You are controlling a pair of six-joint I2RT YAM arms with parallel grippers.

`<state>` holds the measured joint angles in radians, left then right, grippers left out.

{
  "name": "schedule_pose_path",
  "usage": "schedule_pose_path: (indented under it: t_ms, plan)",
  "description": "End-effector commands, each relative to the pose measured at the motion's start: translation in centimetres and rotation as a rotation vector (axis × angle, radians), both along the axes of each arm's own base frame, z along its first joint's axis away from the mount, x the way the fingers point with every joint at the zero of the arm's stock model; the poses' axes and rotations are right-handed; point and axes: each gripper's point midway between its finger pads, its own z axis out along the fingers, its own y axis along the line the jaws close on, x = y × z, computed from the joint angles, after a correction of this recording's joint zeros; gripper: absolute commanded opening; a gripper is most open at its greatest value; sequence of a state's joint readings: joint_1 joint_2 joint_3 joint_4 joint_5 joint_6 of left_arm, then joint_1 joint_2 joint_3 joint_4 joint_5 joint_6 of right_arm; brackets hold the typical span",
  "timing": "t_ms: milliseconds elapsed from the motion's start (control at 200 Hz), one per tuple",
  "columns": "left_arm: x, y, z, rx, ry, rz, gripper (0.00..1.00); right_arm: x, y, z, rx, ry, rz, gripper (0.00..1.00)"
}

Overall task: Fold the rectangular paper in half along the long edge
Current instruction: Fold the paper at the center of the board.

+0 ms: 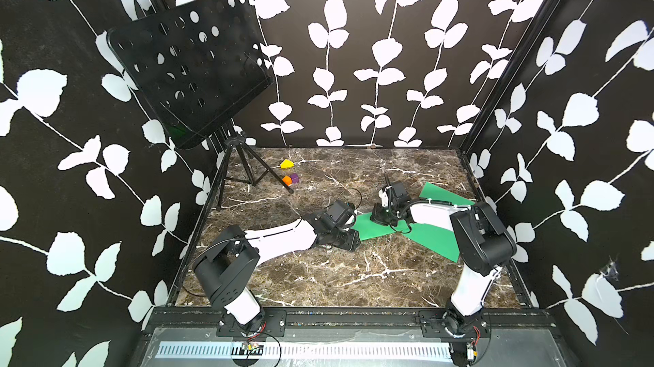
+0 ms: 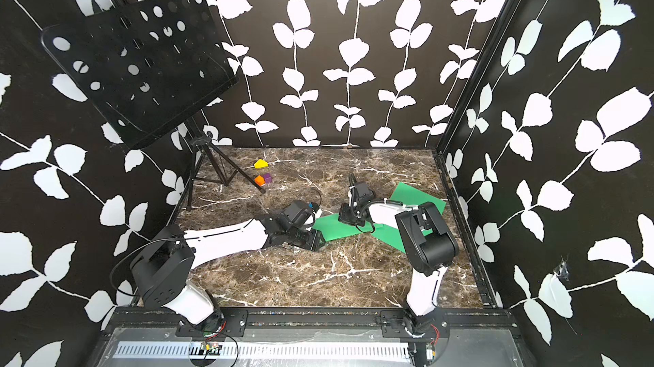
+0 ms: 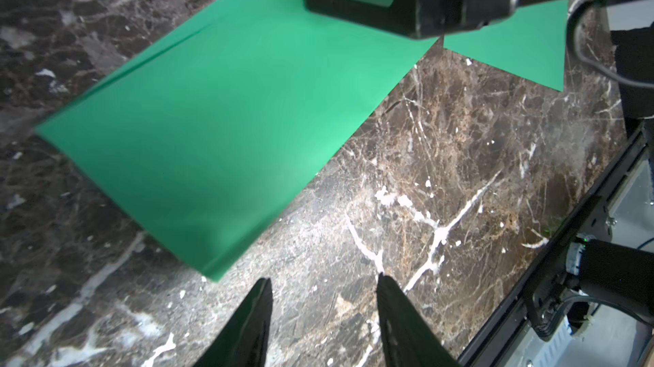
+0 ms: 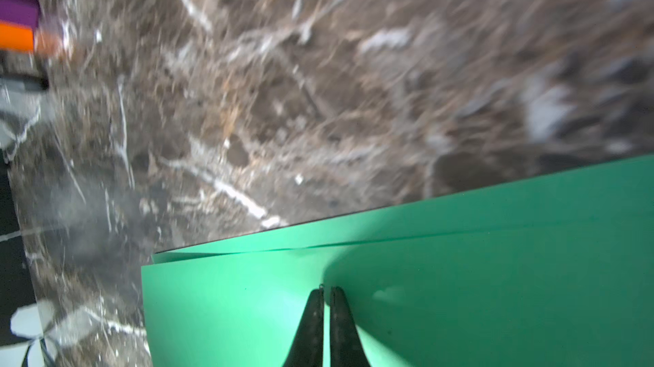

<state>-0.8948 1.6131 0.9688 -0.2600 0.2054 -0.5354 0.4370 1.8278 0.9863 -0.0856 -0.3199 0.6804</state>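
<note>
Green paper (image 1: 368,230) lies folded over on the bench (image 1: 318,269), right of centre (top layer's edge sits slightly off the lower one). Right gripper (image 4: 326,289) jaws closed, tips down on the top layer. Left gripper (image 3: 323,280) jaws apart, empty, just beside the paper's corner.

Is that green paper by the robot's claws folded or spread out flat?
Folded: the right wrist view shows the green paper doubled over, with a lower layer's edge peeking out beyond the top one.
</note>
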Motion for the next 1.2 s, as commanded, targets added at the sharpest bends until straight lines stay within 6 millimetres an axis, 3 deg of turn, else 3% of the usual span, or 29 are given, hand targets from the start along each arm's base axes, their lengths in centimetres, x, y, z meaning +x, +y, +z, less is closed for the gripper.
schedule_pose_path:
  t_ms: [0, 120, 175, 315, 495, 850, 1195]
  plan:
    - [1.7, -2.3, 1.2, -0.055, -0.029, -0.005, 0.41, 0.1, -0.5, -1.5, -0.014, 0.020, -0.057, 0.08]
    - [2.9, -5.2, 0.7, -0.096, -0.011, -0.041, 0.16, -0.1, -0.4, -1.8, -0.008, 0.026, -0.057, 0.07]
    - [3.2, -6.3, 0.1, -0.108, 0.009, -0.057, 0.10, -0.2, -0.3, -1.7, -0.002, 0.027, -0.052, 0.06]
    - [3.8, -8.7, -0.9, -0.166, 0.048, -0.075, 0.05, -0.2, 0.1, -1.5, 0.020, 0.034, -0.036, 0.06]
    - [4.8, -9.4, -2.7, -0.139, 0.056, -0.058, 0.01, -0.3, 0.0, -1.6, 0.029, 0.041, -0.042, 0.05]
    - [4.7, -7.9, -5.9, -0.043, 0.084, -0.024, 0.02, -0.5, -0.7, -2.2, 0.027, 0.053, -0.062, 0.04]
    - [2.7, -3.6, -8.6, 0.045, 0.138, 0.037, 0.02, -0.1, -2.2, -2.5, 0.002, 0.057, -0.090, 0.02]
